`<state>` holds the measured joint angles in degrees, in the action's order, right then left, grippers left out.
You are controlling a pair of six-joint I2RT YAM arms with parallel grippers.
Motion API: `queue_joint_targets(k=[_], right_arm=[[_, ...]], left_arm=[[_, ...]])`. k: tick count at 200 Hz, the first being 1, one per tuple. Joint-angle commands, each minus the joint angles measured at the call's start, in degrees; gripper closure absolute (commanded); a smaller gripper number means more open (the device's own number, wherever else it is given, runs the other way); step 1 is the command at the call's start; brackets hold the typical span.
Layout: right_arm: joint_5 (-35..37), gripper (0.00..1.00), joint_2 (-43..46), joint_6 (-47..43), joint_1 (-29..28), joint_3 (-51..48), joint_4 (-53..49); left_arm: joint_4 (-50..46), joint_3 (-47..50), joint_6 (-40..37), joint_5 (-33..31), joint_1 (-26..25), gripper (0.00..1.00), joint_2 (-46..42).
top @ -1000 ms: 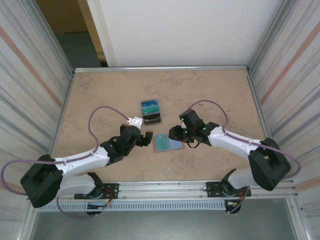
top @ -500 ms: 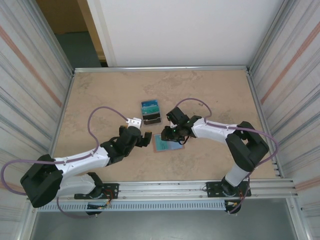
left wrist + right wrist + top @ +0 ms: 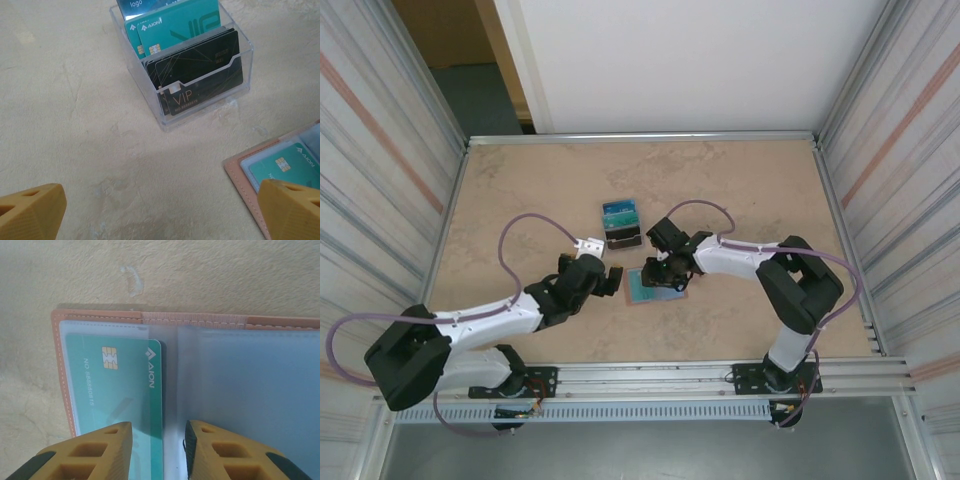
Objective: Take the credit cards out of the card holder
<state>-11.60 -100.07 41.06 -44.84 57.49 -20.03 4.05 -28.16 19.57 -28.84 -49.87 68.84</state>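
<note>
The salmon-pink card holder (image 3: 655, 287) lies open on the table, blue-grey inside up. In the right wrist view its pink stitched rim (image 3: 190, 319) runs across the top, and a teal credit card (image 3: 115, 385) with a gold chip sits in the left clear pocket. My right gripper (image 3: 157, 450) hovers low over it, open; the card's right edge lies between the two fingers, which stand apart from it. My left gripper (image 3: 160, 215) is open wide over bare table just left of the holder's corner (image 3: 245, 172). In the top view it (image 3: 610, 278) sits beside the holder, with the right gripper (image 3: 667, 270) over it.
A clear plastic box (image 3: 185, 65) holding several teal and black cards stands upright just beyond the card holder (image 3: 622, 225). Metal walls ring the table; open tabletop lies to the left, right and far side.
My right arm has swung left and its gripper has come in over the open card holder. The left arm has barely shifted.
</note>
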Motion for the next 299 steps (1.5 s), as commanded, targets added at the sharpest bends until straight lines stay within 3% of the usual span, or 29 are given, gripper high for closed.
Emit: queue_joint_targets(k=[1, 156, 299], right_arm=[[1.61, 0.66, -1.03, -1.94, -0.85, 2.26, -2.75], [3.58, 0.65, -0.43, -1.52, -2.05, 3.52, -3.19], [-4.19, 0.65, -3.2, -3.58, -3.53, 3.71, -1.35]], left_arm=[[-1.33, -1.45, 1.21, -2.5, -0.49, 0.01, 0.61], [-2.56, -1.46, 2.13, -3.94, -0.81, 0.01, 0.33], [-4.81, -1.89, 1.96, -6.08, -1.9, 0.01, 1.47]])
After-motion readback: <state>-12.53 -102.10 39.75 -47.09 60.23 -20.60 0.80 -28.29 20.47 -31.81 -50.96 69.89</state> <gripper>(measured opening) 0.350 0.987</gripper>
